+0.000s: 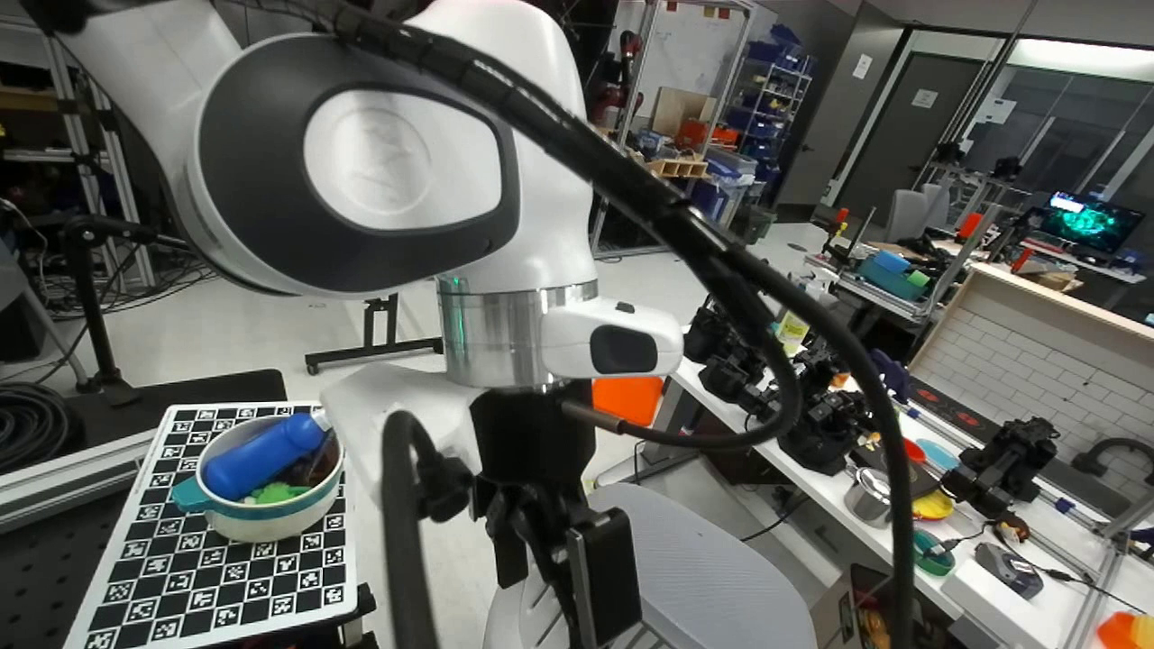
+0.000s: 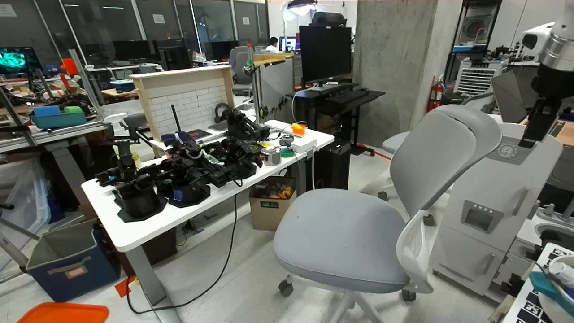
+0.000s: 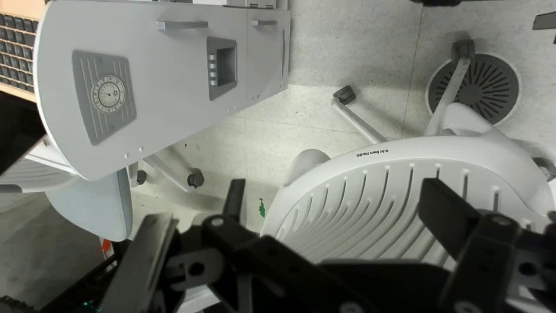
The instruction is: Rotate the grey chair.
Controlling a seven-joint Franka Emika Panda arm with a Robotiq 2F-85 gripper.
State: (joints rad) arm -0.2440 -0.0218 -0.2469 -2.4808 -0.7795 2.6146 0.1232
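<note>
A large, light-grey padded chair stands on the pale floor beside the white tabletop. Near its curved backrest hangs the black end effector, jaws apart, holding nothing. I'd call this the aiming step; next it needs contact, then a sideways push.

the grey chair is soft blue-grey on the seat; its back, in the wrist view, is whitish and striped with dark lines. the gripper is black, the arm white with charcoal trim. in an exterior view a bottle is bright blue, a bowl cream with a teal band, the board black-and-white checked. the table is white, the bin navy, the low panel white, brick-patterned.
</note>
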